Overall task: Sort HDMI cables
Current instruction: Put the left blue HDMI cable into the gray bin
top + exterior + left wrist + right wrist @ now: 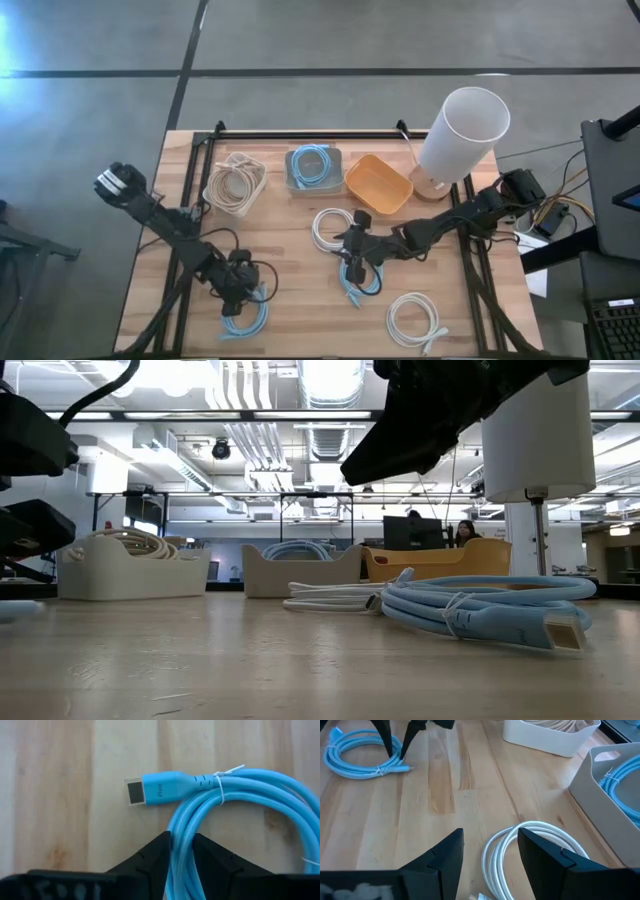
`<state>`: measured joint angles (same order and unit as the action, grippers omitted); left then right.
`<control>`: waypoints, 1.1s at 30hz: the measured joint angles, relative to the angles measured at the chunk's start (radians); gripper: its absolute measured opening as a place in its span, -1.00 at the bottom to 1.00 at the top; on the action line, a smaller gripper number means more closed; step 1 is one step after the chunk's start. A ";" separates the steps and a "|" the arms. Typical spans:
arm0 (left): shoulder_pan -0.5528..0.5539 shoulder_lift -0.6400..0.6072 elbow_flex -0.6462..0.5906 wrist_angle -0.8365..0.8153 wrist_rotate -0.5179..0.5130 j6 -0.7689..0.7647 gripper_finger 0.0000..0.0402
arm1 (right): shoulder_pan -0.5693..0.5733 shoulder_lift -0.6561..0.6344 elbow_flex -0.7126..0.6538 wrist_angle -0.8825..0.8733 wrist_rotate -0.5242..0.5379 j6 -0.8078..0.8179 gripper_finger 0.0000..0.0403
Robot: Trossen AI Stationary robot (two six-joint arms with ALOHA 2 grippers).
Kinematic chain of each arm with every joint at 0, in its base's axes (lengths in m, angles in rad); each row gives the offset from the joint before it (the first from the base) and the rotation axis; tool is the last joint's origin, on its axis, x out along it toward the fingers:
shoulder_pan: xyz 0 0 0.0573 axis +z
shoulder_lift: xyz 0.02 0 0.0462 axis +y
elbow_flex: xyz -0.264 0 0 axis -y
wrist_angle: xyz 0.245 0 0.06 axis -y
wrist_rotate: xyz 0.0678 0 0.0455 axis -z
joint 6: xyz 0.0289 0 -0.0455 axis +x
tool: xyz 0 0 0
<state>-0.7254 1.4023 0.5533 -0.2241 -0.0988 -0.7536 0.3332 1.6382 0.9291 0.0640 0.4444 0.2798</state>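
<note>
Left gripper (pixel 243 290) is low over the near-left part of the light wooden table (pixel 300 320), its two dark fingers (pixel 150 857) still part open around a strand of a light blue coiled HDMI cable (pixel 245 318) that lies flat on the wood; the left wrist view shows the strand between the fingertips, with the cable's blue plug and a white tie just past them. Right gripper (pixel 352 262) sits near the table's middle with its fingers spread wide and holding nothing, just beside a white coiled HDMI cable (pixel 330 228) and above a second light blue coil (pixel 360 283); in the right wrist view the white coil lies between and ahead of the spread fingers. Another white coiled cable (pixel 414 318) lies well apart at the near-right. Along the far edge stand three small bins in a row: a white plastic bin (pixel 212 190) holding beige coiled cables (pixel 238 180), a grey plastic bin (pixel 293 185) holding a light blue coil (pixel 314 165), and an orange plastic bin (pixel 378 184) in which no cable can be seen. A tall white cylindrical lamp (pixel 460 135) stands at the far right, just beside the orange bin.
</note>
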 joint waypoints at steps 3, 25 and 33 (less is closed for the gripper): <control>0.000 0.018 0.000 0.000 -0.023 0.001 -0.40 | 0.000 0.000 0.000 -0.004 0.000 0.000 -0.08; 0.218 -0.012 0.168 -0.031 -0.351 0.536 -0.96 | 0.000 0.000 0.000 -0.003 0.000 0.001 -0.15; 0.427 -0.014 0.335 -0.087 -0.380 0.960 -0.96 | 0.002 0.000 0.000 -0.008 -0.001 0.020 -0.20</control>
<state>-0.2989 1.3884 0.8885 -0.3110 -0.4790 0.2069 0.3356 1.6382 0.9291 0.0556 0.4435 0.3000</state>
